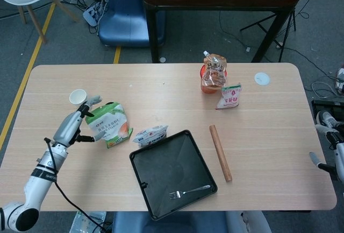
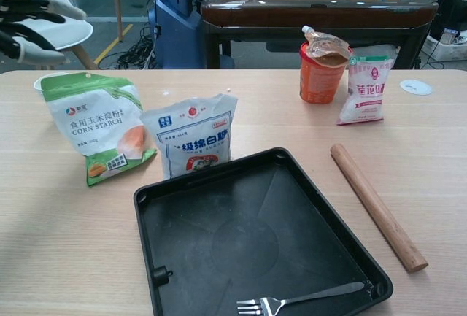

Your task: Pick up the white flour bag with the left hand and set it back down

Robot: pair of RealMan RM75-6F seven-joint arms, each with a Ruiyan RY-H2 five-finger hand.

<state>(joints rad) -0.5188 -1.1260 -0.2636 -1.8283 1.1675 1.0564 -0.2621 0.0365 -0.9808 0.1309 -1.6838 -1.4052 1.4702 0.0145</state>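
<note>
The white flour bag (image 1: 150, 134) (image 2: 193, 135), printed in blue and red, stands on the table against the back left edge of the black tray (image 1: 166, 168). Nothing touches it. My left hand (image 1: 78, 120) (image 2: 25, 9) hangs above the table to the left of the green and white corn starch bag (image 1: 110, 122) (image 2: 98, 122), well away from the flour bag. Its fingers are spread and it holds nothing. Only a sliver of my right hand (image 1: 321, 163) shows, past the table's right edge.
A fork (image 1: 189, 191) lies in the tray. A wooden rolling pin (image 1: 220, 152) lies right of it. An orange cup with a pouch (image 1: 213, 74), a small white and red bag (image 1: 229, 96) and a white lid (image 1: 262, 78) sit far right. A paper cup (image 1: 78, 96) stands behind my left hand.
</note>
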